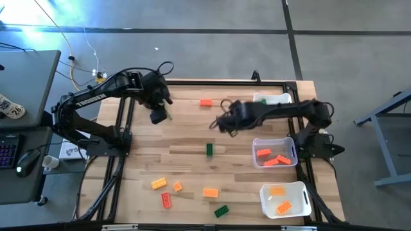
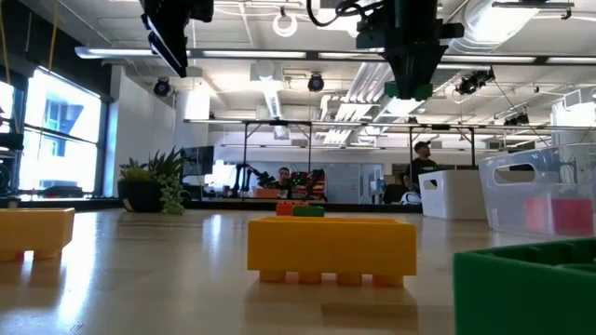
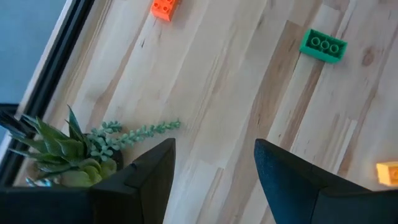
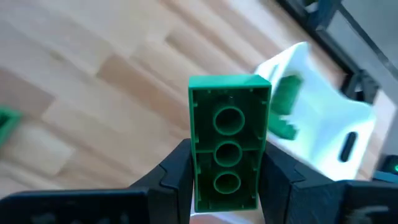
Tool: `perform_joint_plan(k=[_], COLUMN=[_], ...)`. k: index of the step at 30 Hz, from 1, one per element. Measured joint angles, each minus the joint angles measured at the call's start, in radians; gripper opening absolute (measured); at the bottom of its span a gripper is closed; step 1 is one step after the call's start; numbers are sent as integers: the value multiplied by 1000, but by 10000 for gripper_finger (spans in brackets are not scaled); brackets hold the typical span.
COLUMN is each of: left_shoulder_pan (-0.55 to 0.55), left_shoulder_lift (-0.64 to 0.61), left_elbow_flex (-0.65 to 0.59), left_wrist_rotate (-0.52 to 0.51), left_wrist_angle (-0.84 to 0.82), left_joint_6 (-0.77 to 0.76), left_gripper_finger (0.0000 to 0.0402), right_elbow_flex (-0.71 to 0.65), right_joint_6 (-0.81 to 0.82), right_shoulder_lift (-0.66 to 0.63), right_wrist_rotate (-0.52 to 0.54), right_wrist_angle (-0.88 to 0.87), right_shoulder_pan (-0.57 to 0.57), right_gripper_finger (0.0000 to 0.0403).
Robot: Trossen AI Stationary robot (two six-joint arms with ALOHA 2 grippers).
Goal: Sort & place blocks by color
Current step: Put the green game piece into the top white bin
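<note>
My right gripper point(image 4: 227, 169) hangs above the middle of the table point(image 1: 221, 122) and is shut on a green block point(image 4: 229, 124). The block's hollow underside faces the wrist camera. A white bin point(image 4: 314, 121) with green blocks inside stands beyond it at the far right point(image 1: 273, 98). My left gripper point(image 3: 214, 165) stands open and holds nothing, high over the far left of the table point(image 1: 158, 115). Loose blocks lie flat on the wood: a green one point(image 1: 209, 149), a red-orange one point(image 1: 205, 102), and several along the near side point(image 1: 210, 192). My right gripper pinches the green block's two long sides point(image 4: 196, 180) between its two fingers, toward one end of the block. The fingers slant down from above and lie along the block. The block's other end point(image 4: 229, 84) juts out past the fingertips. It hangs clear of the table point(image 2: 410, 90).
A clear bin point(image 1: 274, 153) with red-orange blocks and a white bin point(image 1: 284, 199) with yellow-orange blocks stand along the right edge. A small potted plant point(image 3: 68, 149) sits by the left gripper. In the low view, a yellow block point(image 2: 331, 247) and a green one point(image 2: 526, 288) lie close to the camera.
</note>
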Motion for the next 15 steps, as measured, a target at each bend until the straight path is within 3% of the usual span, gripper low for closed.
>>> perform_joint_plan(k=[15], left_shoulder_pan=[-80], left_shoulder_lift=[0], left_elbow_flex=[0], left_wrist_rotate=[0], left_wrist_angle=[-92], left_joint_6=[-193], left_gripper_finger=[207], right_elbow_flex=[0], right_joint_6=[-309], right_shoulder_lift=[-39], right_wrist_rotate=[-59], right_wrist_angle=[0], right_shoulder_pan=[-300], right_gripper_finger=[107])
